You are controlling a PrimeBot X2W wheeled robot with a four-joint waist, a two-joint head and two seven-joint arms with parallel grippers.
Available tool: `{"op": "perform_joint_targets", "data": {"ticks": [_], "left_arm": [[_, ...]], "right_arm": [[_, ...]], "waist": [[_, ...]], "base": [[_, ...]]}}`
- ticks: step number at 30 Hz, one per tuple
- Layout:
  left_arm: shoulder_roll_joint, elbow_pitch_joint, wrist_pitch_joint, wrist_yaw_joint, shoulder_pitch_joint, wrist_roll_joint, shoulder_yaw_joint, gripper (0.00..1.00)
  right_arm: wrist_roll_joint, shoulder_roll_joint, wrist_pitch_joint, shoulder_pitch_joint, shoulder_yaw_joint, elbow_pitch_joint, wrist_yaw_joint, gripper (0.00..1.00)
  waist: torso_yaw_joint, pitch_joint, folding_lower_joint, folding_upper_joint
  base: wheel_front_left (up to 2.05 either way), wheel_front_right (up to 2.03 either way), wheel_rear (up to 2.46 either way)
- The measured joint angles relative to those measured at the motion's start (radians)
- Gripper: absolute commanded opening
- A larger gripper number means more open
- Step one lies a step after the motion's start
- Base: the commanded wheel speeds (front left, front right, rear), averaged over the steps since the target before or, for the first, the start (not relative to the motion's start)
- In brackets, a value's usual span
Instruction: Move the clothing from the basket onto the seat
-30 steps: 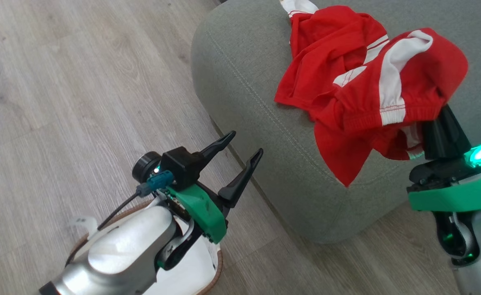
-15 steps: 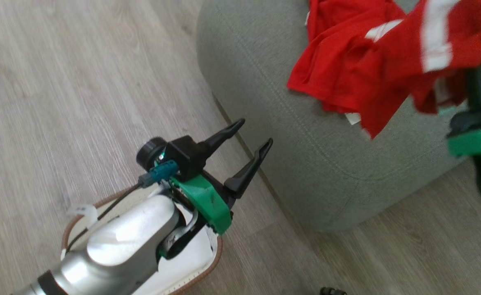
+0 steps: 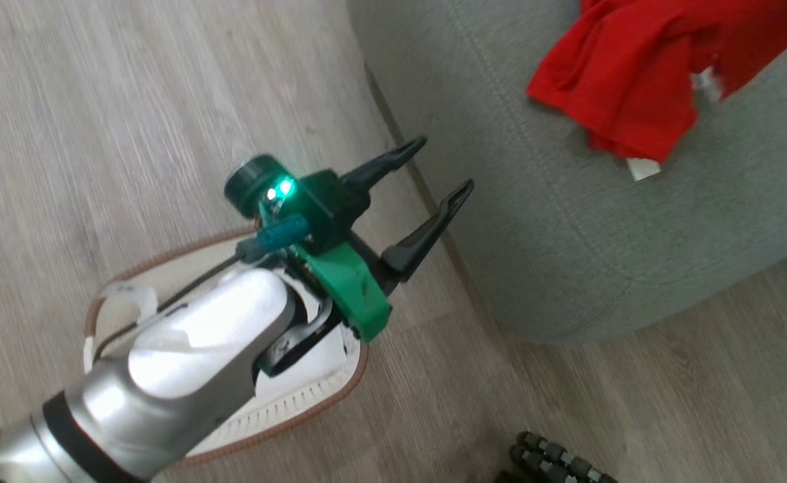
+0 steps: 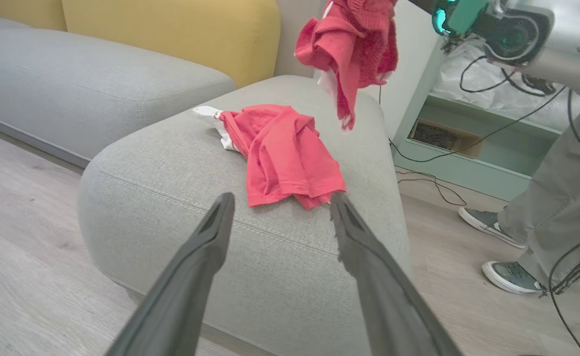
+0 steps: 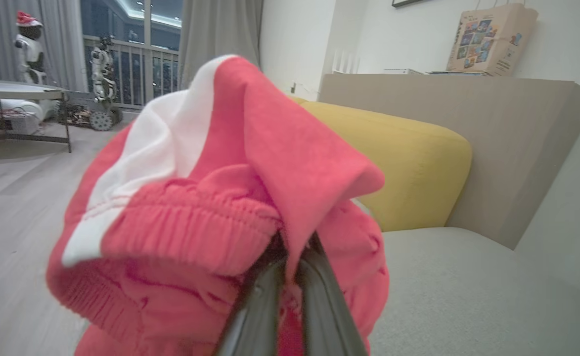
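Clothing [image 4: 285, 153] is lying on the seat [image 4: 171, 163], and the right hand [image 5: 293, 259] is pinching another red piece [image 5: 220, 212] above it (left hand [image 3: 443, 164] gaping empty near the basket [image 3: 172, 249]). Released near the edge, it could be sliding off.

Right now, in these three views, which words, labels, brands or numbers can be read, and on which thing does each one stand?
No text can be read in any view.
Paper bag, top right of the right wrist view: it has coloured pictures, but any lettering is too small to read.
White tag at the edge of the red garment lying on the seat: blurred, nothing legible.
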Motion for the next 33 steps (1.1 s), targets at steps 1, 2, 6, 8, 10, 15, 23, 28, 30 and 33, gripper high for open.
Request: {"op": "perform_joint_targets", "data": {"ticks": [1, 2, 6, 8, 10, 15, 23, 28, 30, 33], "left_arm": [[-0.001, -0.003, 0.007, -0.004, -0.014, 0.004, -0.001, 1.00], [-0.001, -0.006, 0.010, -0.009, -0.028, 0.009, -0.003, 1.00], [-0.003, -0.011, 0.027, -0.021, -0.072, 0.026, -0.013, 1.00], [-0.005, -0.012, 0.034, -0.026, -0.088, 0.026, -0.017, 1.00], [-0.005, -0.013, 0.035, -0.026, -0.095, 0.029, -0.016, 1.00], [-0.006, -0.014, 0.042, -0.027, -0.128, 0.041, -0.016, 1.00], [-0.015, -0.010, 0.042, -0.034, -0.156, 0.043, -0.015, 1.00], [-0.024, -0.002, 0.032, -0.034, -0.156, 0.044, -0.016, 1.00], [-0.025, 0.000, 0.031, -0.034, -0.156, 0.043, -0.015, 1.00], [-0.027, 0.008, 0.022, -0.034, -0.156, 0.043, -0.015, 1.00]], "right_arm": [[-0.003, -0.009, 0.000, -0.020, -0.013, 0.020, 0.000, 0.00], [-0.007, -0.021, 0.000, -0.039, -0.025, 0.039, 0.000, 0.00], [-0.028, -0.059, 0.002, -0.111, -0.048, 0.114, 0.000, 0.00], [-0.046, -0.077, 0.011, -0.137, -0.051, 0.150, 0.000, 0.00], [-0.055, -0.085, 0.013, -0.148, -0.051, 0.166, 0.000, 0.00], [-0.079, -0.100, 0.052, -0.211, -0.040, 0.258, 0.000, 0.00], [-0.089, -0.127, 0.155, -0.259, 0.016, 0.376, 0.000, 0.00], [-0.085, -0.134, 0.224, -0.276, 0.070, 0.419, 0.000, 0.00], [-0.075, -0.140, 0.274, -0.281, 0.097, 0.434, 0.000, 0.00], [-0.051, -0.143, 0.327, -0.283, 0.128, 0.453, 0.000, 1.00]], "waist": [[0.005, 0.016, 0.0000, 0.0000], [0.011, 0.032, 0.0000, 0.0000], [0.036, 0.095, 0.0001, 0.0000], [0.051, 0.125, 0.0001, 0.0000], [0.058, 0.139, 0.0001, 0.0000], [0.093, 0.204, 0.0001, -0.0001], [0.148, 0.264, 0.0000, 0.0000], [0.173, 0.272, 0.0000, -0.0001], [0.179, 0.269, -0.0001, 0.0000], [0.183, 0.259, 0.0000, 0.0000]], "base": [[0.00, 0.00, 0.00], [0.00, 0.00, 0.00], [0.00, 0.00, 0.00], [0.00, 0.00, 0.00], [0.00, 0.00, 0.00], [0.00, 0.00, 0.00], [0.00, 0.00, 0.00], [0.00, 0.00, 0.00], [0.00, 0.00, 0.00], [0.00, 0.00, 0.00]]}}
